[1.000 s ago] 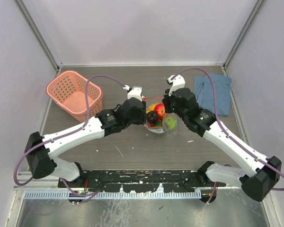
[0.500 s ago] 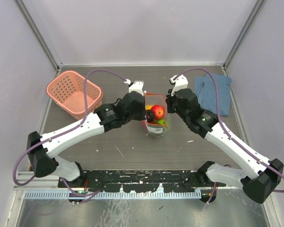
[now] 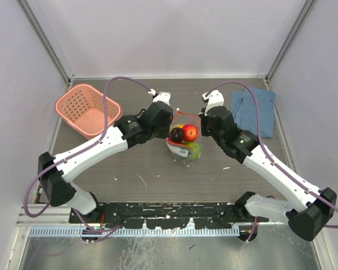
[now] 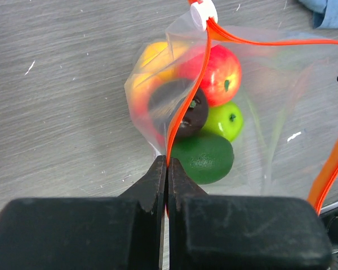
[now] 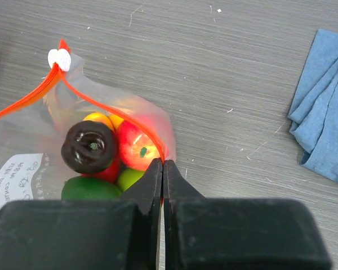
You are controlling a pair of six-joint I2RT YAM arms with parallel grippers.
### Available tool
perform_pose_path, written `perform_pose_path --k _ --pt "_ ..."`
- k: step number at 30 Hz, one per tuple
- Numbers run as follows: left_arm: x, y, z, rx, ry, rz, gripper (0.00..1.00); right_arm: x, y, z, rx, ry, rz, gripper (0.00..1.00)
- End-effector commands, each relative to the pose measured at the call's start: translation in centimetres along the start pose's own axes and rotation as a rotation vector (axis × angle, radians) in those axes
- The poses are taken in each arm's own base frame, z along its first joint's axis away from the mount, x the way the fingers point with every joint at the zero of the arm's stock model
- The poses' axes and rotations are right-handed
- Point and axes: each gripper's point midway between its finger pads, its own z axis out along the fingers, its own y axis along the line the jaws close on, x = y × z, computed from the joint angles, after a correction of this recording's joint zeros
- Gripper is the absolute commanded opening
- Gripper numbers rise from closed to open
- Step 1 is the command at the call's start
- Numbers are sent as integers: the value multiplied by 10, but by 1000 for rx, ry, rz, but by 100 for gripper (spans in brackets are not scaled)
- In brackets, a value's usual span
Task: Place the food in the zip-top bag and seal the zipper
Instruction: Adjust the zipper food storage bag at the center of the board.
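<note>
In the middle of the overhead view, the zip-top bag (image 3: 192,153) hangs above the tabletop (image 3: 158,180) between the two grippers with the food (image 3: 190,133) already inside it. I can pick out a red apple (image 4: 217,70), a dark round fruit (image 5: 90,146), a big green piece (image 4: 203,157) and some yellow-orange bits behind them. So the loading part looks done to me, and what's left is the sealing.

The zipper (image 4: 186,107) is pinched from both sides. The left end effector (image 4: 167,160) is clamped fully shut on the orange strip on its side of the mouth, and the right end effector (image 5: 162,163) is clamped shut on the strip on the other side. My guess is they're holding the rim like that to keep the mouth up and stretched, so nothing rolls out and the two lips can be lined up. The mouth is gaping open between them, not pressed flat. The white slider (image 5: 58,58) sits at the far end of the strip, toward the top of both wrist views, and neither arm is touching it.

As for room, the pink basket (image 3: 87,109) is well apart at upper left and the blue cloth (image 3: 253,109) is off at upper right, near the right arm but apart from the bag. The tabletop below the bag looks open. Both grips sit right on the track, so one probably has to let go for the slider to run.
</note>
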Motion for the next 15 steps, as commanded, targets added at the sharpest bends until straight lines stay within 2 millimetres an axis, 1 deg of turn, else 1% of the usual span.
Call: perform_pose_path --k 1,7,11,13,15 --pt "-13 -3 -10 29 -19 1 2 -24 6 0 -19 -51 15 0" --pt "-16 -3 -14 40 -34 -4 6 -31 9 -1 -36 -69 24 0" --pt "-16 -1 -15 52 -31 -21 17 -39 14 -4 -63 -89 36 0" --pt "-17 1 -17 56 -33 -28 21 -43 17 -4 -79 -96 39 0" --pt "-21 5 -22 62 -43 -39 28 -47 20 -4 -90 -103 42 0"
